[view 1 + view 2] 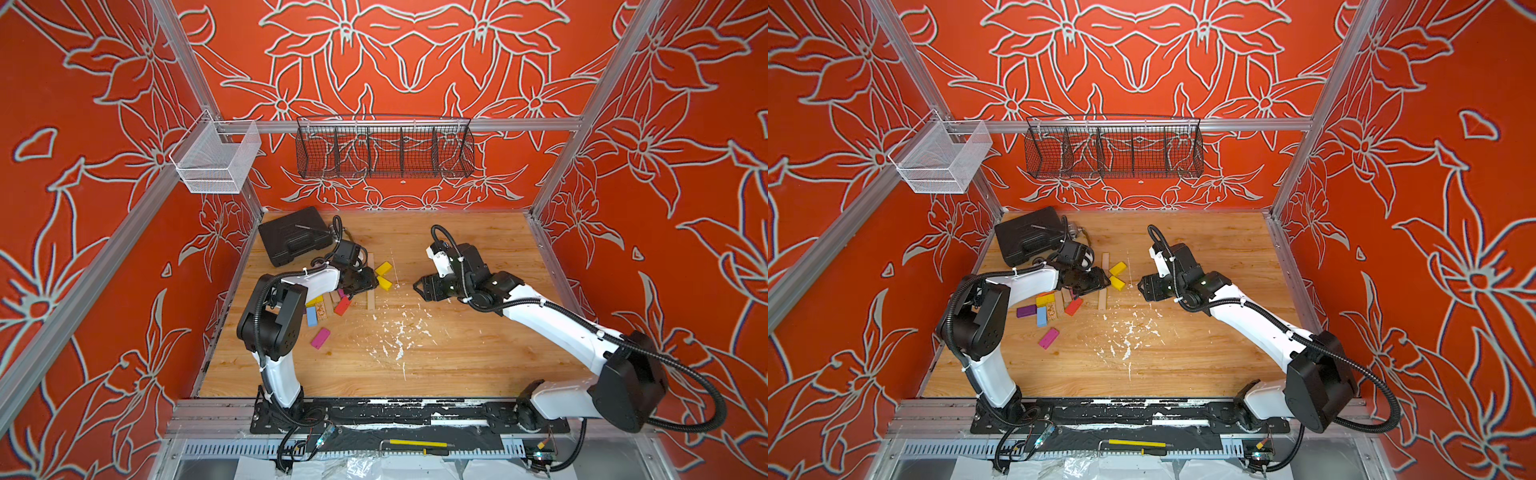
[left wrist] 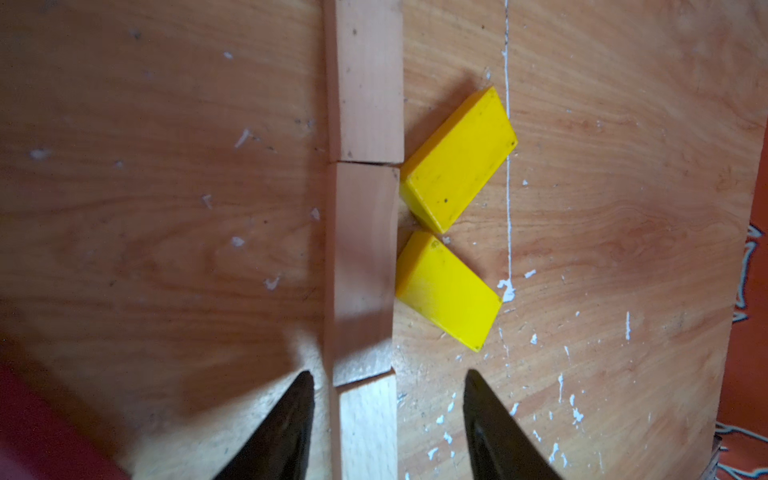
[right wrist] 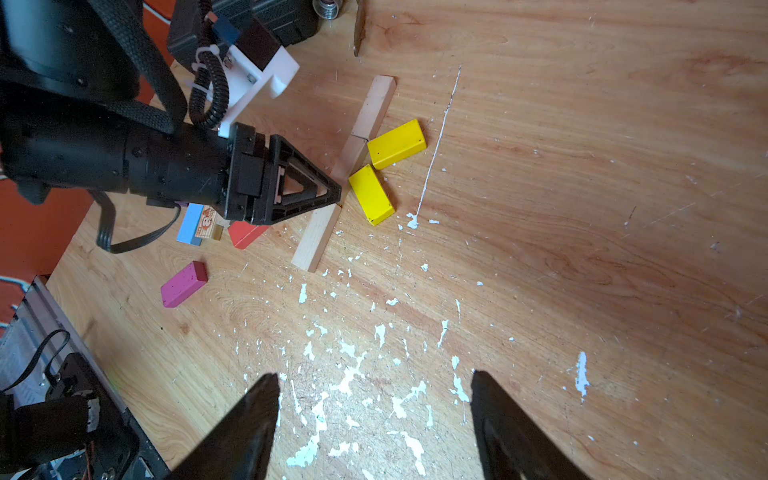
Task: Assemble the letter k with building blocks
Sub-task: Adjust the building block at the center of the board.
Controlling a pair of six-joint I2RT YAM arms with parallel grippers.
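My left gripper [image 2: 387, 376] straddles the pale wooden bar line [image 2: 363, 257] left of centre, jaws narrowly apart and clear of it. Two yellow blocks [image 2: 459, 160] fan off the line's right side. My right gripper [image 3: 374, 380] hovers wide open, empty.

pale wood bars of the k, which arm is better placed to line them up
Left, probably. The left gripper is directly over the pale wood bars, open jaws on either side of one. The right gripper hangs open over flecked table, beyond the yellow blocks.
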